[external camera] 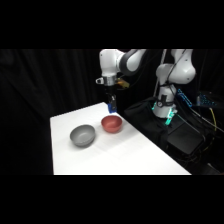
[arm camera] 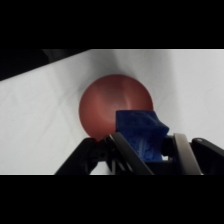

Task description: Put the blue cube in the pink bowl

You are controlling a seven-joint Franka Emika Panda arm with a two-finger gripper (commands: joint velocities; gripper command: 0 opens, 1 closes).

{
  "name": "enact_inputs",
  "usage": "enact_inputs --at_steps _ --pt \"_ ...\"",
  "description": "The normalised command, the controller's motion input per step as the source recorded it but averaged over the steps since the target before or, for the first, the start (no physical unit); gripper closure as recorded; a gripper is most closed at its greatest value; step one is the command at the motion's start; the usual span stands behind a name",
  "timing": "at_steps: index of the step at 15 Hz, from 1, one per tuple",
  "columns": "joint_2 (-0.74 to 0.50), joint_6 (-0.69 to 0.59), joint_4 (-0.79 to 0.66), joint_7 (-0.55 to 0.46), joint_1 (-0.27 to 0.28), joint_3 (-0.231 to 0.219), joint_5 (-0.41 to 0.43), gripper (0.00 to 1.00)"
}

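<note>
Gripper [external camera: 112, 106] hangs above far part of white table [external camera: 125, 155], fingers closed on blue cube [arm camera: 140, 134], cube clamped between them, lifted off table

Wrist view: cube overlaps lower right rim of pink bowl [arm camera: 111, 107], bowl interior open beneath it

Side view: cube [external camera: 112, 105] shows as small blue patch at fingertips, just above and behind pink bowl [external camera: 112, 124]

Grey bowl [external camera: 82, 135] sits just beside pink bowl, nearer camera, not touching

No brand, label or writing readable on arm, bowls or cube
</note>
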Motion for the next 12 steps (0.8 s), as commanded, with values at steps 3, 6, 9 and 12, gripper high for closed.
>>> enact_inputs --at_steps 3,6,9,12 --pt "0.29 0.36 0.0 -0.09 0.002 0.026 0.159 0.8" --pt "0.22 0.26 0.02 -0.07 -0.012 0.037 0.148 0.8" --pt "0.21 0.24 0.05 -0.08 -0.011 0.065 0.184 0.8" --pt "0.2 0.26 0.05 -0.01 0.005 0.068 0.119 0.8"
